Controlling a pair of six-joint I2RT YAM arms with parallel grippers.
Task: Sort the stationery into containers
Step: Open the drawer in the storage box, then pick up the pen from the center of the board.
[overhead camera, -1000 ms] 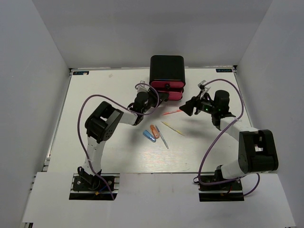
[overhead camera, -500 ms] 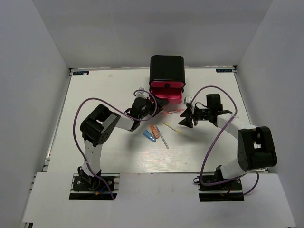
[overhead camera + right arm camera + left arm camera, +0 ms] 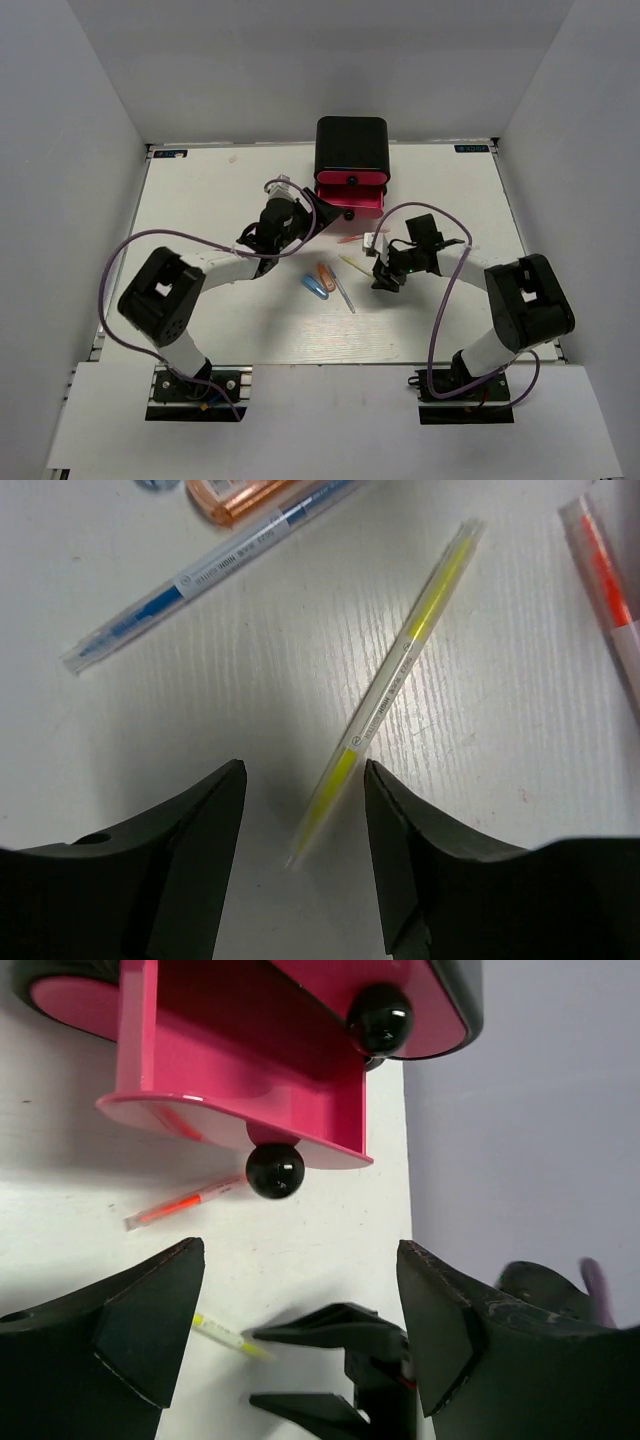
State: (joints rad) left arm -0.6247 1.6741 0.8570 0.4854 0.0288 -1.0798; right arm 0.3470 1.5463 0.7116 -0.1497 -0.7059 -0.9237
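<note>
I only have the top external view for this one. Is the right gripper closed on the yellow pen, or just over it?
Observer: Just over it. The right wrist view shows the right gripper open, straddling one end of the yellow pen, which lies on the table.
Operator: Is the left gripper holding anything?
Observer: No, the left gripper is open and empty, facing the pulled-out drawer.
Operator: Anything in that drawer?
Observer: Its visible part is bare; the pink-orange pen lies on the table before it.

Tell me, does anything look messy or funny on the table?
One pink drawer sticks out from the black cabinet, and the yellow pen and orange pen lie loose on the table in front. Nothing looks broken.
</note>
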